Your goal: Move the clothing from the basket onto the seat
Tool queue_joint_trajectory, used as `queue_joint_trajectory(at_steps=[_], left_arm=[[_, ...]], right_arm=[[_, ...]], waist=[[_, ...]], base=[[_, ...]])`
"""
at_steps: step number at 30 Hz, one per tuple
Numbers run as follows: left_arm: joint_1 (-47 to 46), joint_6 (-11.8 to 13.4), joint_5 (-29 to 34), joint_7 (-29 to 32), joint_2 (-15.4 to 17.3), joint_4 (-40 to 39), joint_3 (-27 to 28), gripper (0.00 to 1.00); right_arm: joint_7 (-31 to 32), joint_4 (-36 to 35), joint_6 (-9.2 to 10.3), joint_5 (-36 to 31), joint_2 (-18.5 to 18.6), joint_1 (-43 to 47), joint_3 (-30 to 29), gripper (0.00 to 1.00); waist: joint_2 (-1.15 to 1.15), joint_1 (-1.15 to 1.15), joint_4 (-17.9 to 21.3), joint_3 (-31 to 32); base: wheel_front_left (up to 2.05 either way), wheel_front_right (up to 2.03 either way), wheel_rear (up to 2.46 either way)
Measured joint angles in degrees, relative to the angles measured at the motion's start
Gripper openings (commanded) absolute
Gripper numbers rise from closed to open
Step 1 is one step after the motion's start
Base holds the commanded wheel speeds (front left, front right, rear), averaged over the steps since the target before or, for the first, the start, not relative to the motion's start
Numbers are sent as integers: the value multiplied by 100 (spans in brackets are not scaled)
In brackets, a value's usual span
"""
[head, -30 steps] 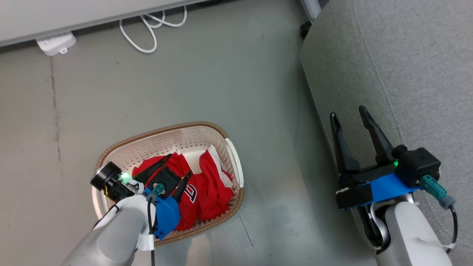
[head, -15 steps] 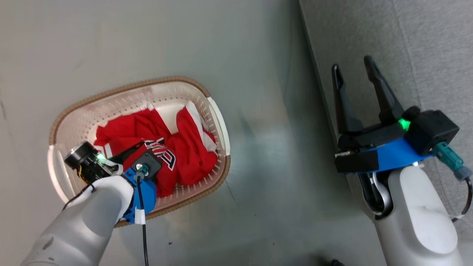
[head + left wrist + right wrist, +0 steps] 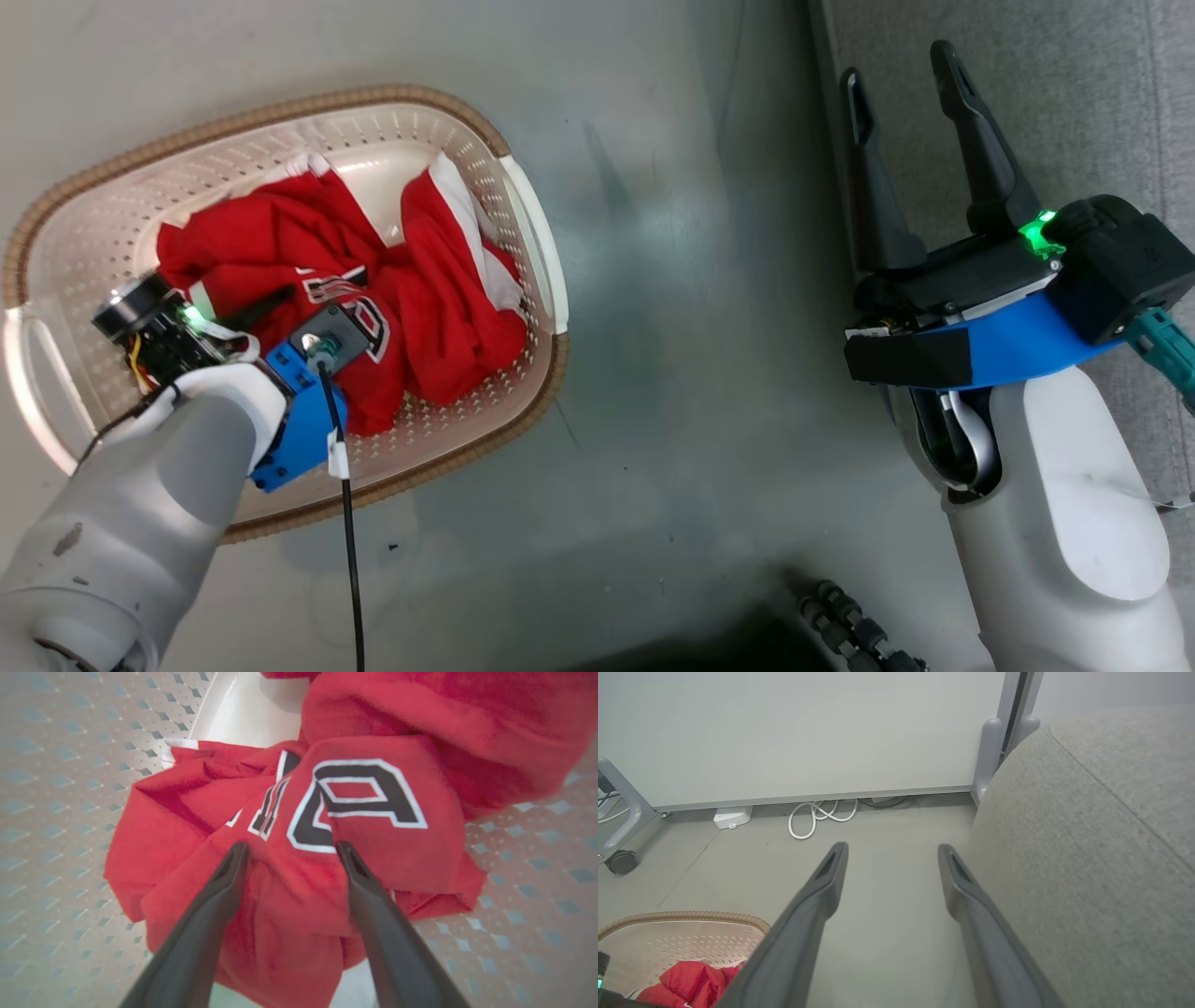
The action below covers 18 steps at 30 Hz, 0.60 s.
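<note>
head view has shifted as a whole over the last second, so the camera has dipped toward the work; not read as the basket moving. real change: the left gripper [image 3: 292,849] has sunk from above the heap down into the soft red clothing [image 3: 439,317]. its two dark fingers stand apart, tips pressed into the red jersey with black-and-white lettering [image 3: 355,798], a fold bulging between them; not yet pinched. meaning, as a judgement: reach is done, the close comes next, nothing transferred. all clothing lies inside the cream-white perforated plastic basket with brown woven-look rim [image 3: 280,107]. the right gripper [image 3: 896,67] has moved lower and sideways: fingers spread, holding nothing, hanging by the edge of the large grey woven-fabric seat [image 3: 1074,93]. the seat surface in view is bare, with a stitched seam. the basket sits on a smooth grey floor [image 3: 672,373], apart from the seat. right wrist view: pale wall panel [image 3: 808,732], looped white cable [image 3: 817,816], small white box [image 3: 732,816] and a dark caster [image 3: 619,862] along the wall's foot.
</note>
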<state>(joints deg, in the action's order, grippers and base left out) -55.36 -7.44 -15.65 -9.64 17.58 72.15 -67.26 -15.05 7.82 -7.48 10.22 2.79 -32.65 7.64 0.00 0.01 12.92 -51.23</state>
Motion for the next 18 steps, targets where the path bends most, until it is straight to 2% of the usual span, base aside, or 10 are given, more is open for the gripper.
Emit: queue_joint_trajectory(at_steps=[5,6,7,8,12,18], left_arm=[[-252,1,54,163,73,79,-133,100],[-293,1,73,216,82,92,-163,97],[-315,1,90,258,88,104,-183,33],[-323,1,105,279,89,113,-196,0],[-343,1,93,349,93,135,-223,0],[-331,1,-96,147,14,151,-174,0]], right_arm=[[0,-116,0,-3,0,-4,-27,100],[0,-134,-1,-4,0,-4,-33,100],[0,-135,0,-4,0,-4,-42,100],[0,-137,0,-4,0,-4,-45,100],[0,-123,0,-4,0,-8,-57,100],[0,-52,0,-37,0,-25,-93,100]], waist=[[0,0,58,-275],[0,0,68,-318],[0,0,76,-351],[0,0,81,-374],[0,0,78,-395],[0,-1,19,-255]], base=[[0,0,0],[0,0,0],[0,0,0],[0,0,0],[0,0,0],[0,0,0]])
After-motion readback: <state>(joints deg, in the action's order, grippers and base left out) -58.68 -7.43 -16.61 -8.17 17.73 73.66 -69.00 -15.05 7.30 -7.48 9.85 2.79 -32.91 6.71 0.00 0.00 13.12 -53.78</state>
